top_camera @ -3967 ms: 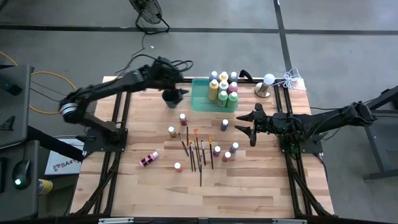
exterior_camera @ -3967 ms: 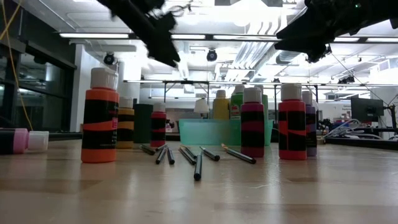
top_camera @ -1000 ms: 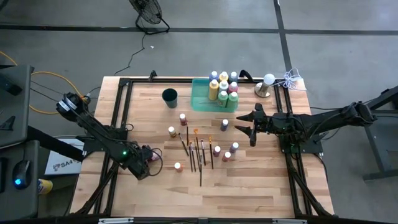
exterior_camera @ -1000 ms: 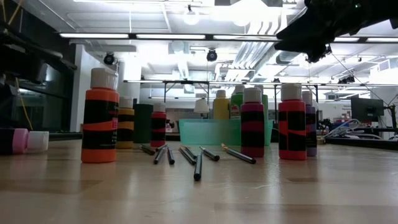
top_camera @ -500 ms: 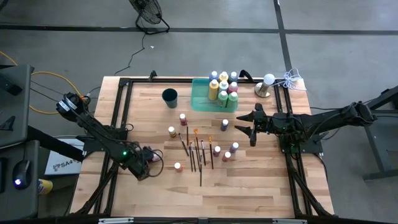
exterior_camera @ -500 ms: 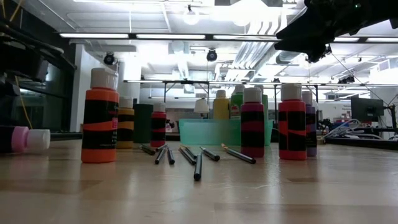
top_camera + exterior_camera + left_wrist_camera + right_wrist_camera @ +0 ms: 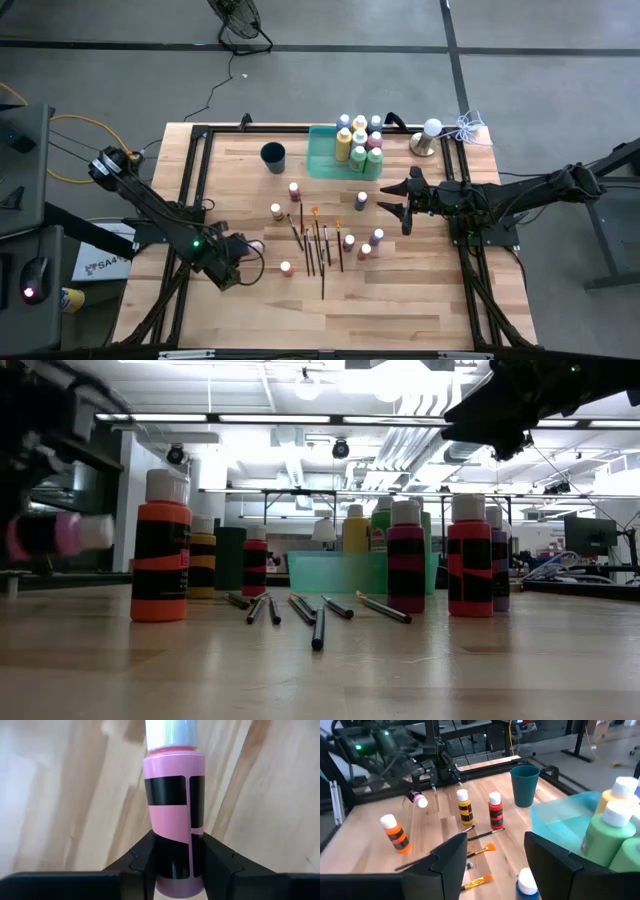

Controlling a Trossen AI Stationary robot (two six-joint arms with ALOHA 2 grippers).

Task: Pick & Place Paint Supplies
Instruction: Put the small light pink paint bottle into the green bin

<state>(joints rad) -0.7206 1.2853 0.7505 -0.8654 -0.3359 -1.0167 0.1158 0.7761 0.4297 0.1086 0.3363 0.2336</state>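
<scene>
The left gripper (image 7: 172,862) was down at the table's near-left side, clamped around a pink paint bottle (image 7: 172,815) with a pale cap, and in the low view that bottle (image 7: 45,532) sat sideways, lifted off the wood. The right gripper (image 7: 404,208) hung above the table beside the loose bottles with its fingers spread and nothing between them. A bunch of brushes (image 7: 318,245) lay mid-table, and 7 or so bottles stood in the green tray (image 7: 322,150) near the dark cup (image 7: 273,156).
</scene>
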